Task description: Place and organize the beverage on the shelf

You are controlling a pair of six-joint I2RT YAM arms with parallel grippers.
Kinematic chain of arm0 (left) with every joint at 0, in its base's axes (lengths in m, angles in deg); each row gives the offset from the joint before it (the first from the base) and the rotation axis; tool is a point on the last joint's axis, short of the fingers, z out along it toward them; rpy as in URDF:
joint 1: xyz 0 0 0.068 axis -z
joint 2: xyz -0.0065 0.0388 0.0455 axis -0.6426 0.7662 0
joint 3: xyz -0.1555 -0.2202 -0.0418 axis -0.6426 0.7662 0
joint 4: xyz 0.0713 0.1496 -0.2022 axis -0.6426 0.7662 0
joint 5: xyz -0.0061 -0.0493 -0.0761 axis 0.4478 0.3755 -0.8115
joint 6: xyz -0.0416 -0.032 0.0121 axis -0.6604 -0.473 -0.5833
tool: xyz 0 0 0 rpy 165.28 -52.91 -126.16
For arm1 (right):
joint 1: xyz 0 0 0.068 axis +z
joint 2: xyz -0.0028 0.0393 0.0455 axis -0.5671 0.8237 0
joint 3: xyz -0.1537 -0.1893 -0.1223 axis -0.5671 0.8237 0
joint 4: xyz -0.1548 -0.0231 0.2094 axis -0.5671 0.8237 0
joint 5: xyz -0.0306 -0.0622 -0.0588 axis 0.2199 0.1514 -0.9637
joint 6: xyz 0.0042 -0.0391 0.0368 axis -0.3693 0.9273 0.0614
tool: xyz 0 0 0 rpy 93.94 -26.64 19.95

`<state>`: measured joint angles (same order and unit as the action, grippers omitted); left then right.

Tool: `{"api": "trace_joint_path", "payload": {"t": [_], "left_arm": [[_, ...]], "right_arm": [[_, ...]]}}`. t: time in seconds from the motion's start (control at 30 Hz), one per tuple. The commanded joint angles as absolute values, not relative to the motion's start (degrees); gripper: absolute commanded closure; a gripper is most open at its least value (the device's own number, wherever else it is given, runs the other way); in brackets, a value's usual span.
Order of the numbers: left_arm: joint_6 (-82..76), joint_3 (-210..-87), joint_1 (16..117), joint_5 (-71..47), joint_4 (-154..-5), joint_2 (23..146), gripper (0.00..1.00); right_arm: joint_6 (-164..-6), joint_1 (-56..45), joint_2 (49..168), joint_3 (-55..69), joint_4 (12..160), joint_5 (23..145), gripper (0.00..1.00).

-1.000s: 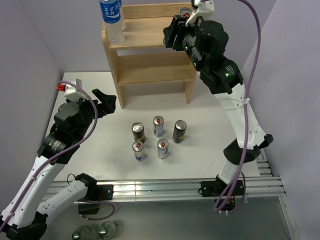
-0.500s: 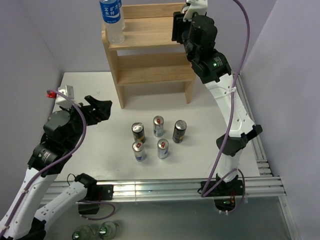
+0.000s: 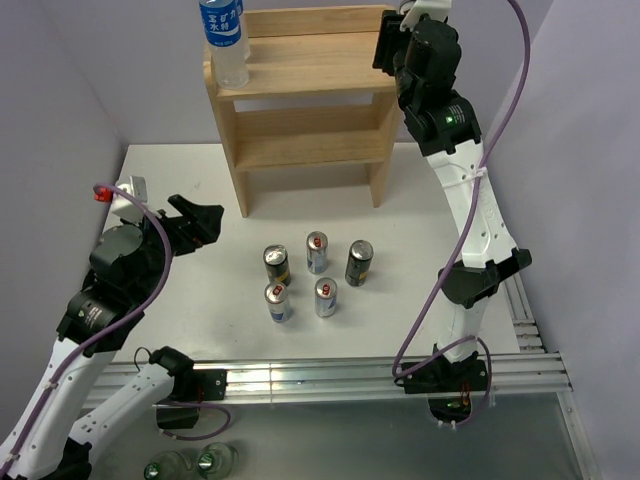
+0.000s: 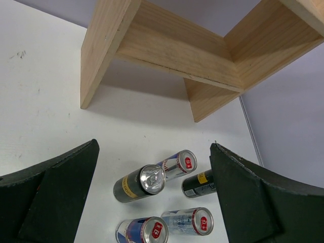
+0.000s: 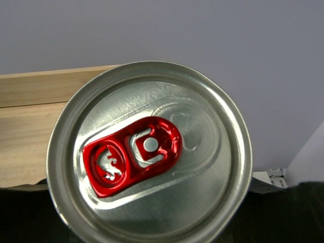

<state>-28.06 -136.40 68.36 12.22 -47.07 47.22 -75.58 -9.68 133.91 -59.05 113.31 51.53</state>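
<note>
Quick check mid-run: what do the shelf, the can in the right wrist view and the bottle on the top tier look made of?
The shelf looks like pale, unvarnished wood: grain lines show. The can is metal, likely aluminium: shiny brushed lid, red pull tab. The bottle seems clear plastic: see-through body, blue label.

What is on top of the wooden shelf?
A water bottle stands on the shelf, at its left end. At the right end the right gripper holds a can; the arm covers whether the can touches the wood.
</note>
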Motion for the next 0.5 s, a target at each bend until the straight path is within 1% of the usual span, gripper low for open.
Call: {"api": "trace_joint_path", "payload": {"t": [0.0,0.47], "left_arm": [[-29.8,-135.6,68.6,13.2,-47.4,46.1,0.02],[-31.0,-135.4,68.6,15.5,-44.7,44.7,0.02]], "right_arm": [[-77.7,-10.5,134.3,-61.3,107.7,54.4,1.00],[-82.1,-12.5,138.9,-62.6,107.9,57.5,1.00]]}}
